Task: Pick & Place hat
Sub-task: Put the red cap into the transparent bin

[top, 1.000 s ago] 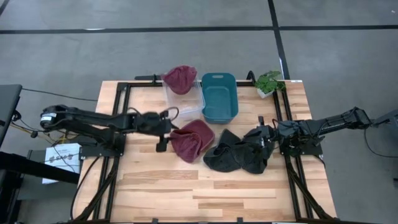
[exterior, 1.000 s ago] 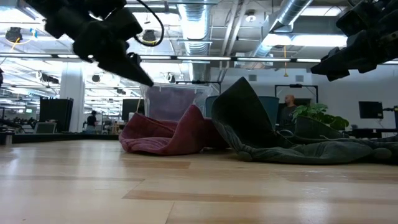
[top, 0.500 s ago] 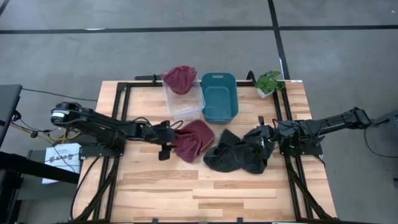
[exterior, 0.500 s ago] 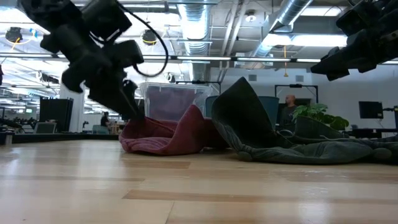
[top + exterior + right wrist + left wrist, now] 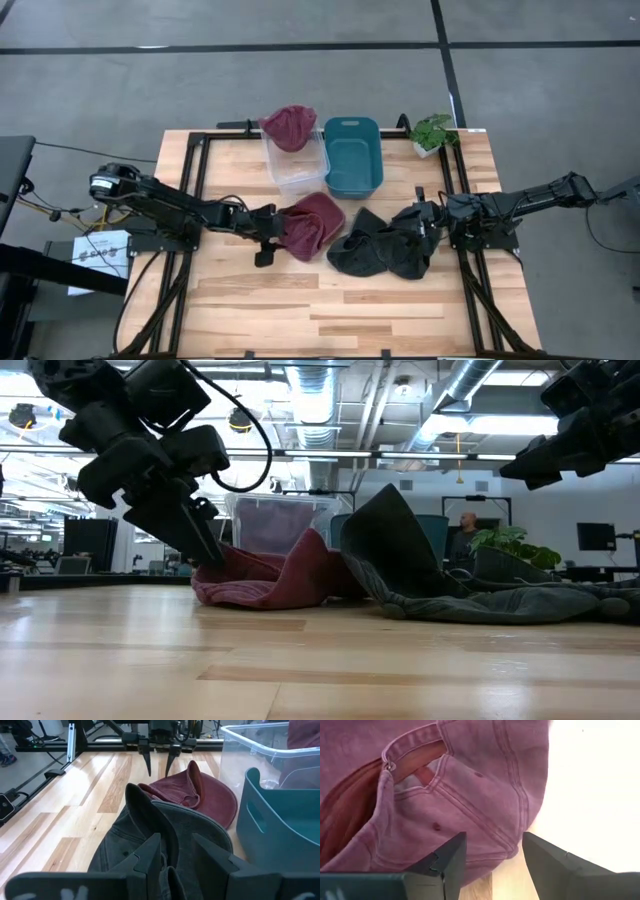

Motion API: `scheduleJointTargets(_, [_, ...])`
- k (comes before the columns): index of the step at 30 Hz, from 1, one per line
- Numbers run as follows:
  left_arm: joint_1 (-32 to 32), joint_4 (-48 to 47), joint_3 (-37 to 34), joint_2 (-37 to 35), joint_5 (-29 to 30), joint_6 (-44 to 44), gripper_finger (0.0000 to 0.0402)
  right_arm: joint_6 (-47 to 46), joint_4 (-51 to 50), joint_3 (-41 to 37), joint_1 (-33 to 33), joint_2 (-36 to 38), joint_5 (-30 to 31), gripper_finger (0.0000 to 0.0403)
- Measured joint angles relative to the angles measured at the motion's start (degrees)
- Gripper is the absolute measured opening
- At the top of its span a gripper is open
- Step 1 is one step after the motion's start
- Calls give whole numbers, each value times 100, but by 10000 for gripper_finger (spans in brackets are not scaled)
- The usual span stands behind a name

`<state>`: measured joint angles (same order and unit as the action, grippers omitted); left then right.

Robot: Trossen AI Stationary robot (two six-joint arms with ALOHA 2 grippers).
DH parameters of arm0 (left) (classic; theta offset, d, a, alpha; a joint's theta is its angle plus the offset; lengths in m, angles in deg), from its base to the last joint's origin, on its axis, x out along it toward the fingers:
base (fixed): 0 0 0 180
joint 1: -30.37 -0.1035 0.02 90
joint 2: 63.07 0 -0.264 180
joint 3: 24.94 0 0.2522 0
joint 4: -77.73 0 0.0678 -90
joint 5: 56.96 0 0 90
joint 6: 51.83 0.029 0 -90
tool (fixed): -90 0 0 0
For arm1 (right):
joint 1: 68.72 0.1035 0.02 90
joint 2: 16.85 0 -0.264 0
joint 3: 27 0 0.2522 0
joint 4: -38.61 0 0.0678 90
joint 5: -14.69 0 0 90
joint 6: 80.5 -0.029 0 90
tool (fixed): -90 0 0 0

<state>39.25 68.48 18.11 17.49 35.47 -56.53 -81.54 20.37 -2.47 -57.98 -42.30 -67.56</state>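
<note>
A maroon hat point(image 5: 315, 222) point(image 5: 270, 580) lies crumpled on the wooden table, just left of a heap of dark grey hats point(image 5: 380, 250) point(image 5: 150, 835). My left gripper point(image 5: 272, 236) point(image 5: 492, 847) is open and slants down at the maroon hat's left edge point(image 5: 485, 865), one finger on either side of that rim. My right gripper point(image 5: 420, 228) point(image 5: 176, 852) hangs open in the air over the right side of the dark heap, with nothing between its fingers. One dark brim point(image 5: 390, 525) stands up from the heap. My left gripper has its open fingers point(image 5: 212, 555) down at the maroon hat's left rim, slanting in from the table's left. I cannot tell whether they touch the cloth. The hat lies on the table.
Behind the hats stand a clear bin point(image 5: 298, 170) with another maroon hat point(image 5: 289, 125) draped over its far rim, and a teal bin point(image 5: 352, 155) beside it. A small potted plant point(image 5: 433, 132) is at the far right corner. Bare wood lies toward the near edge.
My left gripper has come down and moved toward the table's near edge, from above the clear bin's front to the maroon hat's left rim, tipping more steeply downward. The hats have stayed where they were.
</note>
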Motion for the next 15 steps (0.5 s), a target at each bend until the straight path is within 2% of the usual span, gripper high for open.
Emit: scheduleJointTargets(15, [6,28,7,670,-108,-262,191,-2,0,0,-2,0,0,99])
